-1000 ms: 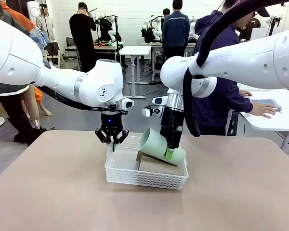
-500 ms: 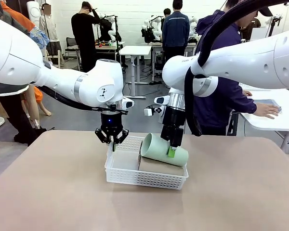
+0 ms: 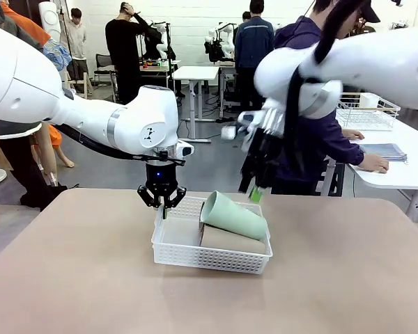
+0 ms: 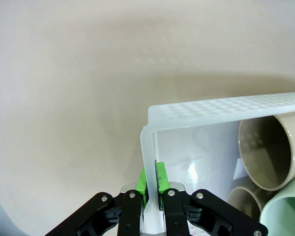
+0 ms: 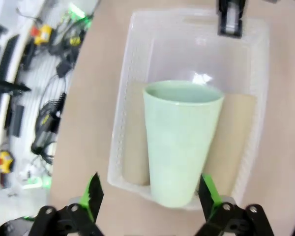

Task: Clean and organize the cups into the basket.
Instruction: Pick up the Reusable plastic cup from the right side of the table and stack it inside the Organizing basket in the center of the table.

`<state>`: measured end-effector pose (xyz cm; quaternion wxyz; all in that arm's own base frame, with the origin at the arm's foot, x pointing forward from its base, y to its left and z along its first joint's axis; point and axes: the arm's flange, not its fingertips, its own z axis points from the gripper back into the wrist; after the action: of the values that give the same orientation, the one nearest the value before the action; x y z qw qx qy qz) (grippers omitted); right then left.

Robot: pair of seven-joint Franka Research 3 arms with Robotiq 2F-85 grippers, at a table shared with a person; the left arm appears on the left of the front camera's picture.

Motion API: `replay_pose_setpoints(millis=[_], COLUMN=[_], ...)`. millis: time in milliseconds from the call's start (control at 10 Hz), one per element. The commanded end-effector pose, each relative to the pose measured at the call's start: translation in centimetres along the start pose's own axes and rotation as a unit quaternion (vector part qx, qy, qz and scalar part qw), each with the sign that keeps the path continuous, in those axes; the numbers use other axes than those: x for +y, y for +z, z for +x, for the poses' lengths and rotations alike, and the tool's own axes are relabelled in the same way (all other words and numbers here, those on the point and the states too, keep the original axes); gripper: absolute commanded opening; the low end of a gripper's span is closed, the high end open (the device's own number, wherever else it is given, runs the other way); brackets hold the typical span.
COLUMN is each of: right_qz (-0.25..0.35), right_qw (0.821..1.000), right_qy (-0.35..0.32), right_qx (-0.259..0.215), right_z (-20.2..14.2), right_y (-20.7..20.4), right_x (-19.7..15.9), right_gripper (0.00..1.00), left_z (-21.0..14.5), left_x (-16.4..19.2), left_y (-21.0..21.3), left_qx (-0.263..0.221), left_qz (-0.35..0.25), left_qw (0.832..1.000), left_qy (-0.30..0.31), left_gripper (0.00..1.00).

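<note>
Mint cup (image 5: 182, 147) lies atop two tan cups (image 5: 233, 142) in the white basket (image 5: 128, 98), centre frame, long axis toward my empty, wide-open right gripper (image 5: 150, 194); left gripper (image 4: 151, 179) pinches the basket's wall

1 basket (image 3: 195, 257) w/ 3 cups: 1 mint cup (image 3: 233, 217), 2 tan cups (image 5: 228, 142).

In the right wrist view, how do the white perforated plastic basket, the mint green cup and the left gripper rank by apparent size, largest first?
1. White perforated plastic basket.
2. Pale mint green tapered cup, lying on two tan cups.
3. Left gripper, smallest; it is farthest from the camera and cut by the frame, so its look is unsure.
</note>
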<state>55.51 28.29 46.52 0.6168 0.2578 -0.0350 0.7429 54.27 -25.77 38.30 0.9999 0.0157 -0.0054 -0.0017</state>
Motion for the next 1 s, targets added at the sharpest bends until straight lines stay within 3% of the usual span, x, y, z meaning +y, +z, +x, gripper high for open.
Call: replay_pose_setpoints(millis=[0,400,900], right_qz=[-0.059,-0.163,-0.223], right_qw=[0.992,0.944,0.891], right_qy=[0.030,0.058,0.031], right_qx=[-0.110,-0.280,-0.395], right_z=[-5.8,-18.6,-31.0], right_y=[4.0,9.4,8.5], right_x=[5.6,15.7,19.9], right_gripper=[1.00,1.00,1.00], left_z=[-0.1,-0.1,-0.1], left_x=[0.0,0.0,0.0], left_y=[0.2,0.2,0.2], left_qx=[-0.001,-0.001,-0.001], left_qz=[0.001,0.001,0.001], left_qw=[1.000,1.000,1.000], left_qy=[-0.001,-0.001,-0.001], left_gripper=[0.00,0.00,0.00])
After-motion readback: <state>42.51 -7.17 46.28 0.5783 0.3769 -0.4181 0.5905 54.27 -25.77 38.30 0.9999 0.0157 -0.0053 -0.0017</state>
